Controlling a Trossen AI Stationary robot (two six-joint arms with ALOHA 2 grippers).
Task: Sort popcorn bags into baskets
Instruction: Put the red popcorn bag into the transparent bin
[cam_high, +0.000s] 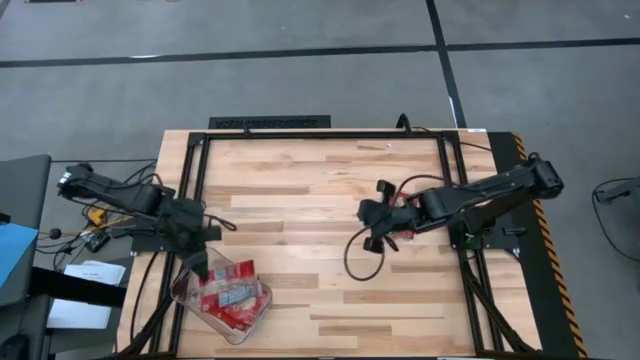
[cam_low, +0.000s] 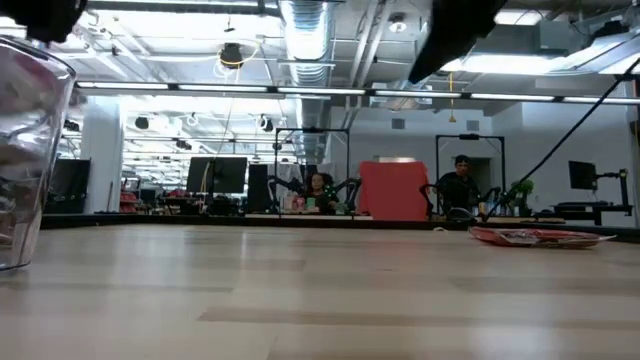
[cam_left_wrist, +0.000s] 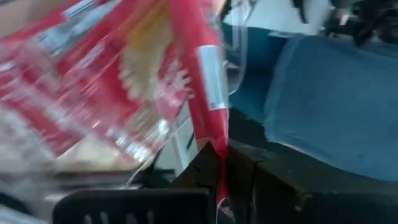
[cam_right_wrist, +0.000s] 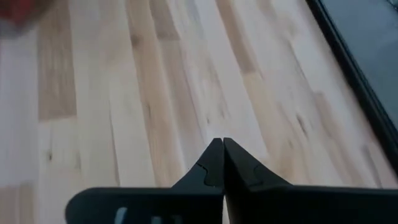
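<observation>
High view: left gripper (cam_high: 200, 262) over the clear plastic rectangular tub (cam_high: 186, 297) of red popcorn packets (cam_high: 232, 298); one flat red packet (cam_high: 405, 222) lies under the right arm.
Left wrist: fingers pinch a red packet's edge (cam_left_wrist: 211, 87).
Right wrist: right gripper (cam_right_wrist: 222, 149) closed, empty, above bare wood table (cam_right_wrist: 155, 93).

Grey floor (cam_high: 300, 80) with dark seam lines in the upper part of the high view. Long ceiling lights (cam_low: 330, 93) and a silver duct (cam_low: 310, 30) at top of the low view. Red panel (cam_low: 393, 190) in the centre, dark monitors (cam_low: 215, 175) at centre left.
</observation>
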